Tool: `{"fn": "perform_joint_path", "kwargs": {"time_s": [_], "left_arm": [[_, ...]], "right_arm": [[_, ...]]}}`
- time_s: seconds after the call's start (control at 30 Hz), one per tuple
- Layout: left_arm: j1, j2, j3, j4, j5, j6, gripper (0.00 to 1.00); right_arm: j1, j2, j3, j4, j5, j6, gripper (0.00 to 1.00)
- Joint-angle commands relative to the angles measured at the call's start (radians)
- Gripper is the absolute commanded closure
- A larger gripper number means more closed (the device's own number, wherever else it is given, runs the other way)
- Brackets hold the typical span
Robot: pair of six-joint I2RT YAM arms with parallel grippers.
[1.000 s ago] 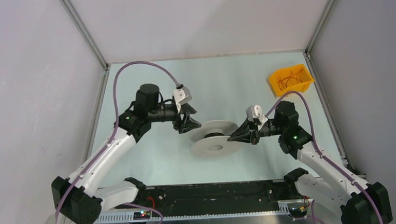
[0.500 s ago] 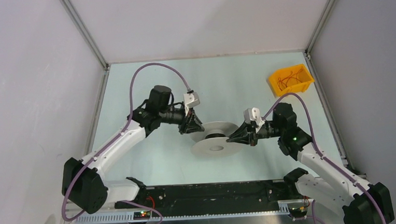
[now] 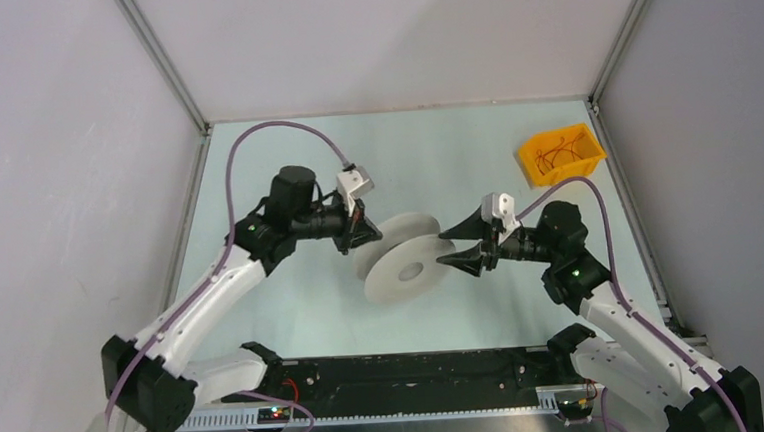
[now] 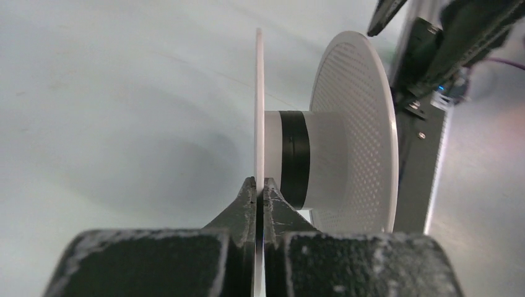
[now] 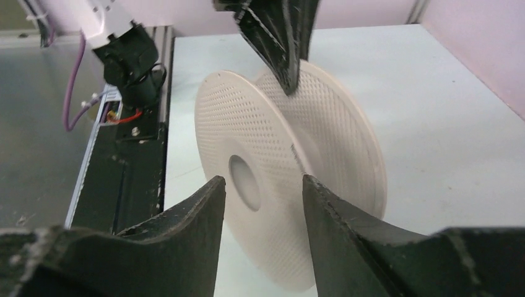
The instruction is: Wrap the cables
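So that pale spool (image 3: 408, 264) is tipped up on its edge now, much as it was half a second ago. The left gripper (image 3: 363, 236) is clamped on the rim of the far flange; in its wrist view you can see the thin disc pinched right between the two fingers. The right gripper (image 3: 450, 248) has backed off a bit and spread its fingers wide. It's pointing at the holed face of the near flange without touching it. There's a black band (image 4: 295, 158) around the hub, next to the flange being held. The cables (image 3: 558, 153), thin reddish-brown strands, sit tangled in the yellow bin (image 3: 528, 160) at the far right, well away from the spool.
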Motion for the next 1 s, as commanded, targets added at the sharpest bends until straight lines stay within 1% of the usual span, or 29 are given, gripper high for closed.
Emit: {"fn": "perform_joint_path", "kwargs": {"time_s": [0.0, 0.07, 0.1, 0.13, 0.17, 0.2, 0.23, 0.27, 0.3, 0.33, 0.37, 0.4, 0.47, 0.53, 0.6, 0.67, 0.73, 0.8, 0.97], "left_arm": [[-0.001, -0.147, -0.011, 0.049, -0.232, -0.101, 1.00], [-0.001, -0.185, -0.029, 0.049, -0.316, -0.116, 1.00], [-0.001, -0.199, -0.042, 0.049, -0.386, -0.121, 1.00], [-0.002, -0.226, -0.049, 0.048, -0.422, -0.122, 1.00], [-0.002, -0.253, -0.063, 0.049, -0.499, -0.122, 1.00], [-0.002, -0.264, -0.071, 0.048, -0.535, -0.149, 1.00], [-0.001, -0.286, -0.085, 0.049, -0.604, -0.158, 1.00], [-0.001, -0.294, -0.092, 0.049, -0.634, -0.169, 1.00], [-0.001, -0.303, -0.108, 0.050, -0.674, -0.173, 1.00], [-0.002, -0.305, -0.115, 0.050, -0.705, -0.181, 1.00], [-0.005, -0.306, -0.127, 0.051, -0.754, -0.188, 1.00], [-0.007, -0.303, -0.135, 0.051, -0.774, -0.200, 1.00], [-0.022, -0.286, -0.149, 0.050, -0.818, -0.212, 1.00], [-0.038, -0.266, -0.149, 0.046, -0.857, -0.229, 1.00], [-0.051, -0.261, -0.149, 0.046, -0.865, -0.241, 1.00], [-0.056, -0.263, -0.151, 0.047, -0.900, -0.239, 1.00], [-0.057, -0.272, -0.156, 0.046, -0.936, -0.245, 1.00], [-0.057, -0.276, -0.163, 0.050, -0.927, -0.251, 1.00], [-0.060, -0.249, -0.160, 0.050, -0.884, -0.266, 0.99]], "right_arm": [[0.002, -0.012, 0.050, 0.128, 0.156, 0.171, 0.46], [-0.002, -0.009, 0.063, 0.139, 0.253, 0.218, 0.45], [-0.007, -0.006, 0.078, 0.137, 0.335, 0.245, 0.44], [-0.019, 0.005, 0.097, 0.124, 0.381, 0.258, 0.44], [-0.030, 0.022, 0.109, 0.114, 0.468, 0.287, 0.44], [-0.051, 0.033, 0.139, 0.080, 0.520, 0.301, 0.43], [-0.067, 0.057, 0.156, 0.058, 0.625, 0.334, 0.43], [-0.105, 0.072, 0.192, 0.001, 0.677, 0.352, 0.44], [-0.129, 0.104, 0.209, -0.025, 0.818, 0.398, 0.44], [-0.189, 0.120, 0.244, -0.079, 0.855, 0.430, 0.44], [-0.223, 0.157, 0.259, -0.098, 0.895, 0.476, 0.45], [-0.295, 0.176, 0.281, -0.112, 0.900, 0.491, 0.46], [-0.386, 0.246, 0.314, -0.111, 0.900, 0.496, 0.48], [-0.441, 0.323, 0.358, -0.112, 0.924, 0.443, 0.49], [-0.480, 0.410, 0.414, -0.132, 1.001, 0.372, 0.49], [-0.518, 0.504, 0.483, -0.172, 1.013, 0.341, 0.49], [-0.546, 0.631, 0.545, -0.204, 1.010, 0.315, 0.49], [-0.564, 0.717, 0.594, -0.220, 1.008, 0.291, 0.48], [-0.602, 0.867, 0.687, -0.254, 0.956, 0.284, 0.48]]}}
